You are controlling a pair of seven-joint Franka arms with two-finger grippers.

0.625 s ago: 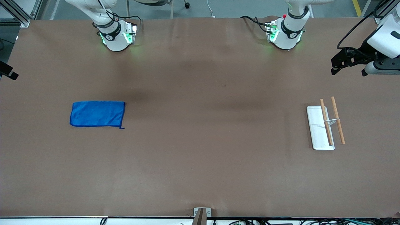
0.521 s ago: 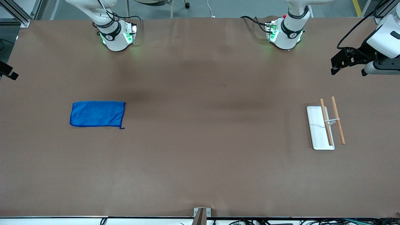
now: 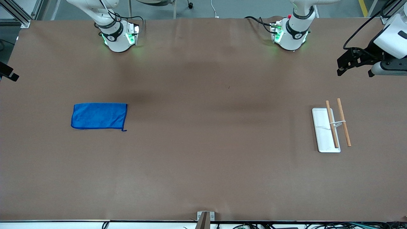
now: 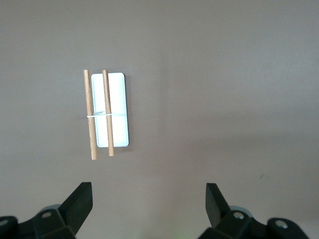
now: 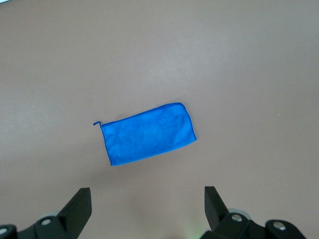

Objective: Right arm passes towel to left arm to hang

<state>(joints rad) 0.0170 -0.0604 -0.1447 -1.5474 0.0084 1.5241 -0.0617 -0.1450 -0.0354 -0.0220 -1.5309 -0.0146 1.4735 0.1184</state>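
Two wooden rods cross a white tray, well apart from the towel.

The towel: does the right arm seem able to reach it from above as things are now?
Probably yes. The towel lies flat on the bare table, toward the right arm's end, with nothing on or beside it. The right gripper hangs open above it, so a straight descent looks free.

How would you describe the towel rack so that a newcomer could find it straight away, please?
On the brown table, look toward the left arm's end, under the raised, open left gripper. The rack is a flat white base carrying two parallel wooden rods. Nothing else there is white; the blue towel lies at the right arm's end.
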